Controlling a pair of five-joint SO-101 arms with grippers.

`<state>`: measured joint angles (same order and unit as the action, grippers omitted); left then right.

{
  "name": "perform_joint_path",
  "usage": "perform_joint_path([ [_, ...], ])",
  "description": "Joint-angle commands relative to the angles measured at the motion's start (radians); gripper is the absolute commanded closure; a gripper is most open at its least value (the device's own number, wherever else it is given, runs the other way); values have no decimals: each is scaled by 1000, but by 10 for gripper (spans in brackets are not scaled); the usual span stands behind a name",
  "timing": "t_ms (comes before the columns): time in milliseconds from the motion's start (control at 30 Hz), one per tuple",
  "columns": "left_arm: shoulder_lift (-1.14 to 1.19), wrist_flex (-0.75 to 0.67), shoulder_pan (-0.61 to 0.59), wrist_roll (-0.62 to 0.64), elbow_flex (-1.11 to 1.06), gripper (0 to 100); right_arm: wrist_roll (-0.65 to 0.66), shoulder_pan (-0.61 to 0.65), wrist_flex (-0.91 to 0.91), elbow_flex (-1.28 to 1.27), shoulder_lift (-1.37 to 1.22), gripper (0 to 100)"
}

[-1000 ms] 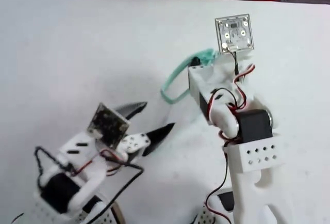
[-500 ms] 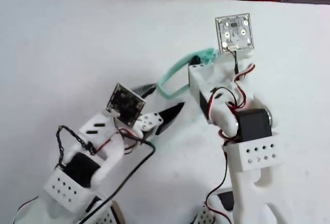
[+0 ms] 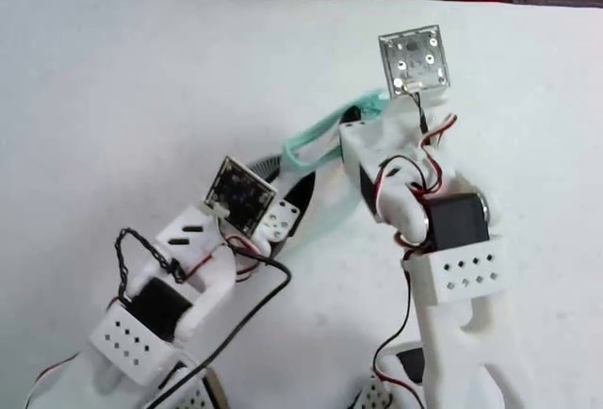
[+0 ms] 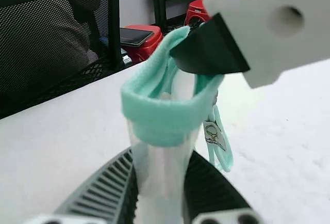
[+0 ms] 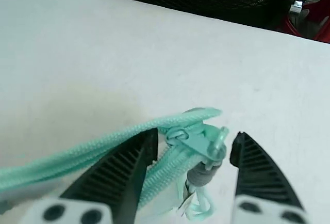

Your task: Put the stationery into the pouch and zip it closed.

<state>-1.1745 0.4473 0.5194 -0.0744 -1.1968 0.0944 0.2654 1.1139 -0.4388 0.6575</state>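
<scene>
High view: you are seeing the left pincer (image 3: 287,200) clenching one end of the mint-edged clear pouch (image 3: 316,140) mid-bench (image 3: 141,79), while the right pincer (image 3: 363,112) is sitting at the other end.
Left wrist view: the pouch is standing upright between the clamped fingers (image 4: 111,193).
Right wrist view: the pincer is standing released and straddling the zipper pull (image 5: 198,144), with one finger touching the zipper tape.
</scene>
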Motion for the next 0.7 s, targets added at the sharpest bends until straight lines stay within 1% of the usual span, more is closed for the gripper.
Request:
perform_joint_path([
  [0,-4,-23,-15,-6,-11,976,34,-5,110,109,39,765],
  [167,-4,-26,-12,-6,-25,976,32,-4,288,445,51,759],
  [300,-4,-21,-15,-6,-25,976,32,-12,384,669,-12,708],
  [400,-4,-17,-15,-6,-25,976,35,-88,435,787,-77,704],
  [467,-4,-17,-15,-6,-26,976,40,-163,472,815,-122,704],
  [533,-4,-17,-15,-6,-26,976,41,-225,501,789,-166,704],
  [667,-4,-15,-15,-6,-28,976,110,-286,473,628,-209,704],
])
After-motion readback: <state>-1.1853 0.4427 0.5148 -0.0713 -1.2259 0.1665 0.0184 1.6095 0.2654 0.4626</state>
